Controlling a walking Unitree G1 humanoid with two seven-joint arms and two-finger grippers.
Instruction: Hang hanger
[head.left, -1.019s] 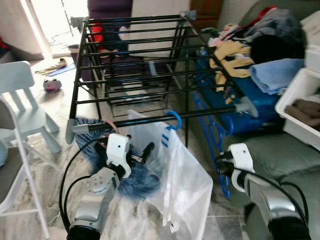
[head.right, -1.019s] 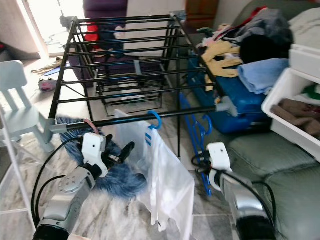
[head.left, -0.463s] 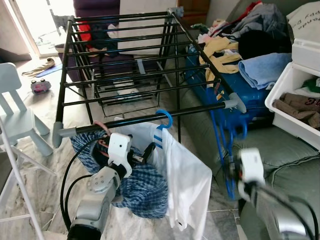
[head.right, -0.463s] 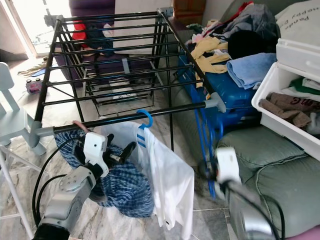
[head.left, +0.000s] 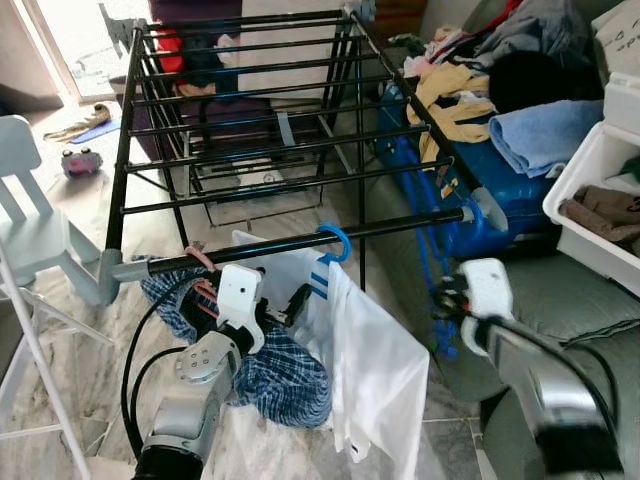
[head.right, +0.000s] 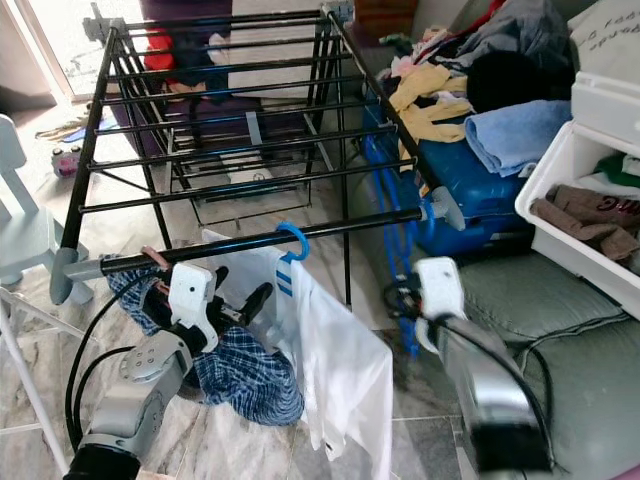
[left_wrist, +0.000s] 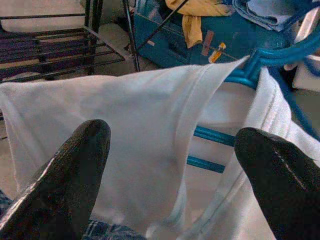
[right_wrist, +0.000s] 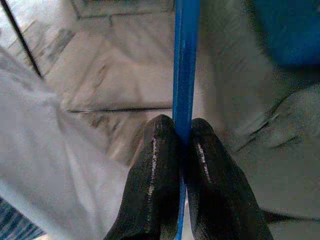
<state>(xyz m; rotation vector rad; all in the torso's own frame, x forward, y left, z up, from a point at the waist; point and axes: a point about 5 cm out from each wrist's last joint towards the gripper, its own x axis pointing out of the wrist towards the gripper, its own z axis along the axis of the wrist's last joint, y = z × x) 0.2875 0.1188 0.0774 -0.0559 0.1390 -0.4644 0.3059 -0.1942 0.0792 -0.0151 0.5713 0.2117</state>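
Observation:
A black drying rack (head.left: 290, 150) stands in front of me. On its front bar (head.left: 400, 223) a blue hanger hook (head.left: 337, 240) carries a white shirt (head.left: 380, 350). A blue plaid garment (head.left: 285, 370) hangs to the left of it from a pink hook (head.left: 200, 258). My left gripper (left_wrist: 175, 165) is open just before the white shirt (left_wrist: 115, 115), its fingers apart on either side of the collar. My right gripper (head.left: 445, 300) is shut on a second blue hanger (right_wrist: 186, 55), held low beside the rack's right end.
A blue suitcase (head.left: 500, 190) and a pile of clothes (head.left: 520, 70) lie on the green sofa (head.left: 590, 300) at right. A white bin (head.left: 600, 175) with folded clothes sits at the far right. A pale child's chair (head.left: 30, 220) stands left on the marble floor.
The whole view has shifted with the camera. My right arm has come up a little toward the rack's right end with the blue hanger. The left gripper stays by the white shirt.

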